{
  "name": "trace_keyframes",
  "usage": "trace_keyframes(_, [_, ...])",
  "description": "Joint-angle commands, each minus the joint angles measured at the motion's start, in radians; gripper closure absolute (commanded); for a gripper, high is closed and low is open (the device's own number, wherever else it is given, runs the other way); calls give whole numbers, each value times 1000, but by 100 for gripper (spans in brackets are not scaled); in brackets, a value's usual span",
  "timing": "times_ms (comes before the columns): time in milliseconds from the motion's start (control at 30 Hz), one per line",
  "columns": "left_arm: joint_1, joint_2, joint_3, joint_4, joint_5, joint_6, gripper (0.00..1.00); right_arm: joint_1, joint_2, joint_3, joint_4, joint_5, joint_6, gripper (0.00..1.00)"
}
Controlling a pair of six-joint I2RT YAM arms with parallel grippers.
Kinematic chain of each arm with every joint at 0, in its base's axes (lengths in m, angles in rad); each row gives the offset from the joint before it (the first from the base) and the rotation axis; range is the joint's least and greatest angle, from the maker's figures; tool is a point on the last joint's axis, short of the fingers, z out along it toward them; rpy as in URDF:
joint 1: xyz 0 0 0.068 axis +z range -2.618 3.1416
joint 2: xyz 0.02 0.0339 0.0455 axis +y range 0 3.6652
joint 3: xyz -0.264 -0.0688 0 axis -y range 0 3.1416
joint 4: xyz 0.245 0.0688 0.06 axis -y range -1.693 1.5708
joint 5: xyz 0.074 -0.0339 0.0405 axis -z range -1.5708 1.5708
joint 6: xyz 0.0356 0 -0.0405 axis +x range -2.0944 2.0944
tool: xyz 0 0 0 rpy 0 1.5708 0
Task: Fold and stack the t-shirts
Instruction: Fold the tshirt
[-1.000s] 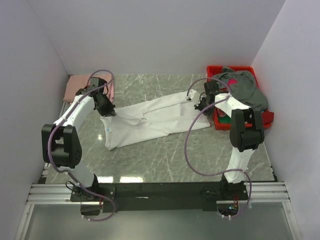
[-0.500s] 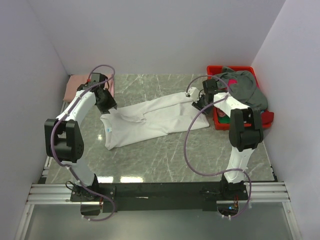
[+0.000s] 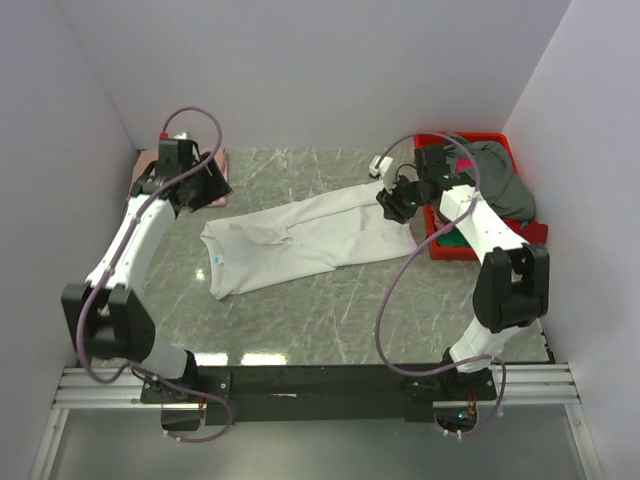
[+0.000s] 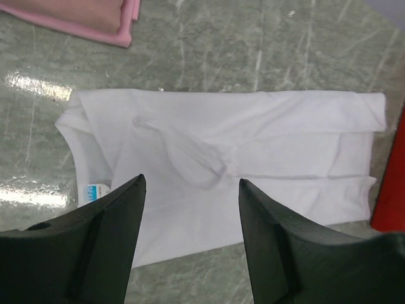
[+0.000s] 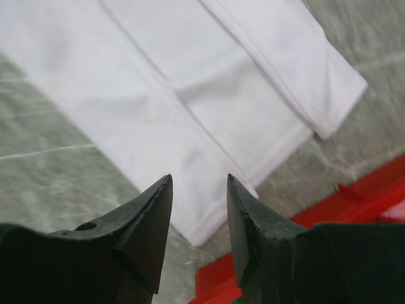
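**White t-shirt (image 3: 300, 238) lies in a long folded band mid-surface, with both pincers apart and empty.**

The left pincer (image 4: 191, 183) hovers over the collar end and the right pincer (image 5: 199, 180) over the hem end, beside the red bin (image 3: 437, 251). The cloth looks light, soft and limp, likely to sag and to slide on the smooth surface (image 3: 330, 300), so the hem corners seem the best hold. The left arm partly hides a folded pink t-shirt (image 4: 82, 16) at the far left. A heaped grey t-shirt (image 3: 495, 180) covers the bin's contents, and the layers under the white shirt's bunched sleeve cannot be told.
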Motion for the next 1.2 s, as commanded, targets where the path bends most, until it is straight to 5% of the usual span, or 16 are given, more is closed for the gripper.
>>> trace_keyframes(0, [4,-180,-153,81,60,22,34,27,-82,-48,-107,-250,-84,53])
trace_keyframes(100, [4,-333,-337,116,120,-36,35,126,-83,-98,-102,-269,-100,54])
trace_keyframes(233, [5,-519,-511,73,92,-99,36,315,8,-46,11,-94,41,57])
trace_keyframes(533, [12,-774,-723,-82,-80,-452,34,620,377,374,156,360,282,53])
trace_keyframes(733, [13,-826,-780,-114,-120,-555,35,676,552,558,170,500,344,53])
trace_keyframes(1167, [13,-814,-818,-89,-95,-526,35,706,634,596,186,555,399,55])
